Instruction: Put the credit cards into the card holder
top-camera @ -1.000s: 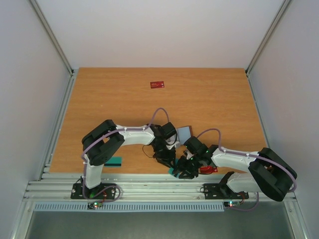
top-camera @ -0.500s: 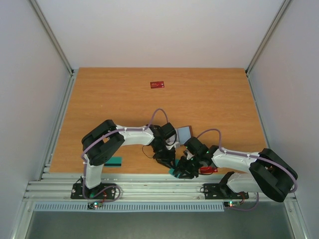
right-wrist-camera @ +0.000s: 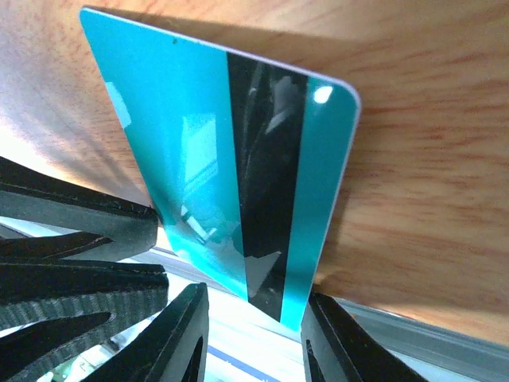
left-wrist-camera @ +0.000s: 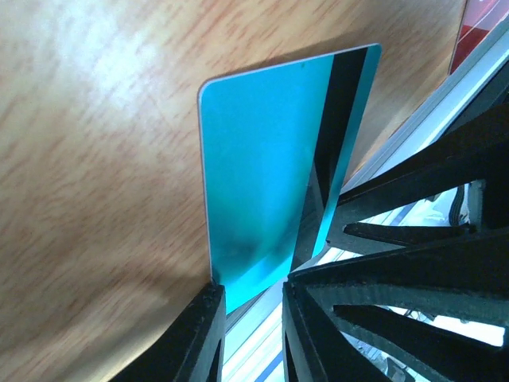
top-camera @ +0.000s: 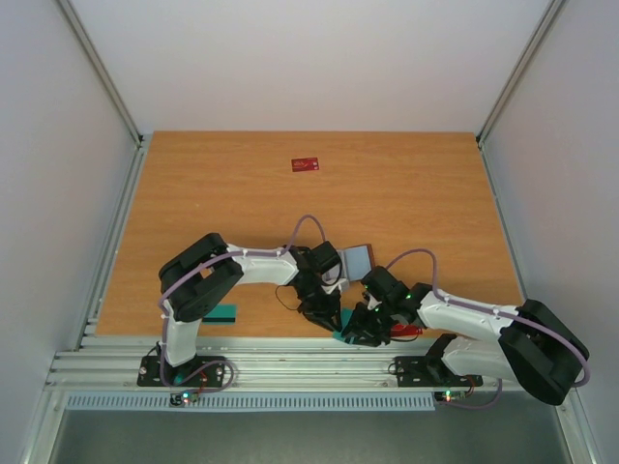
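A teal card (top-camera: 340,336) with a black stripe lies flat at the table's near edge, one end sticking out over it. It fills the left wrist view (left-wrist-camera: 262,159) and the right wrist view (right-wrist-camera: 199,135). My left gripper (top-camera: 327,319) (left-wrist-camera: 253,318) points down at it, fingers slightly apart over the overhanging end. My right gripper (top-camera: 354,333) (right-wrist-camera: 254,318) does the same from the other side, fingers apart. The card holder (top-camera: 357,259) lies open just behind both wrists, grey-blue lining up. Other cards: red (top-camera: 306,164) far back, teal (top-camera: 223,313) front left, red (top-camera: 406,331) under the right arm.
Aluminium rails (top-camera: 290,367) run along the near edge below the overhanging card. White walls close in the table on three sides. The red card's corner shows in the left wrist view (left-wrist-camera: 477,32).
The right arm has shifted slightly to the right and down. Both grippers stay at the teal card at the edge. The left arm has barely moved.
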{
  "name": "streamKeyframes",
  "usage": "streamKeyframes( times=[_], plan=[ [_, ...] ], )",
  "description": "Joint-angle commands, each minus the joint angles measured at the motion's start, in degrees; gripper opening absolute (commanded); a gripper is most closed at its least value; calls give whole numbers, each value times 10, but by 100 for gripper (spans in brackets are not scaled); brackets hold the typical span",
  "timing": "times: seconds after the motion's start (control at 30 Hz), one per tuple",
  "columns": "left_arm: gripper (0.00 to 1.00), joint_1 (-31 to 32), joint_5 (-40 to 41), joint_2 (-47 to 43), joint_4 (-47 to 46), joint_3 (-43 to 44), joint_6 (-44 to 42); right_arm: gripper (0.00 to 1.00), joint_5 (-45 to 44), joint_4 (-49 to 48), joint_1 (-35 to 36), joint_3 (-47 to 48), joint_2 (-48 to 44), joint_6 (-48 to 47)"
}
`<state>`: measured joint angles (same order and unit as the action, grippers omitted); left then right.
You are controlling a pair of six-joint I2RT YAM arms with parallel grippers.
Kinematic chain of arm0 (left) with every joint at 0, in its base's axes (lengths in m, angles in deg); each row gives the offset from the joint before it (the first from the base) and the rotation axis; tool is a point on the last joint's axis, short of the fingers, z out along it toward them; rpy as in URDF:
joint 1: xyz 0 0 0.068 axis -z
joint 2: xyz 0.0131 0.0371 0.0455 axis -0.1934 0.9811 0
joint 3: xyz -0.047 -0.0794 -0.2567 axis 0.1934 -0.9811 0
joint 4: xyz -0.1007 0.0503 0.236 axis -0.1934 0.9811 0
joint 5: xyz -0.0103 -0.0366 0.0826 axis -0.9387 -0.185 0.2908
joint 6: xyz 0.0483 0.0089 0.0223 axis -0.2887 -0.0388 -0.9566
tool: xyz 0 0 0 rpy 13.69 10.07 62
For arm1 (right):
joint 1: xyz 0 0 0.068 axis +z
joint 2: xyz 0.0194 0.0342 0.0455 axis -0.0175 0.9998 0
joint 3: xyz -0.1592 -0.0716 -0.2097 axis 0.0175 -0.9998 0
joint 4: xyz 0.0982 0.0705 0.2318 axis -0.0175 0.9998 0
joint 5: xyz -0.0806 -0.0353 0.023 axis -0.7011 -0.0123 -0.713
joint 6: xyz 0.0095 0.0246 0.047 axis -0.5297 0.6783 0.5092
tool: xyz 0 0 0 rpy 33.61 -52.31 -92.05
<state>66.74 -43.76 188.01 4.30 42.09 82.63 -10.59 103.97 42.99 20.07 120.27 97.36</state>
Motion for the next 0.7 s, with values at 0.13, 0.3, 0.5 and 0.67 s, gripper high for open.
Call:
streamKeyframes(
  times=[0.13, 0.3, 0.5, 0.67],
  plan=[
    [22, 8, -7, 23, -23, -1, 7, 31, -39, 42, 0, 43, -28, -27],
    [22, 7, -6, 24, -24, 1, 10, 24, -41, 56, 0, 52, -28, -36],
    [21, 7, -3, 23, -27, 1, 13, 16, -42, 60, 0, 58, -28, -44],
    [21, 5, -4, 23, -27, 3, 13, 14, -39, 60, 0, 63, -25, -54]
  ],
)
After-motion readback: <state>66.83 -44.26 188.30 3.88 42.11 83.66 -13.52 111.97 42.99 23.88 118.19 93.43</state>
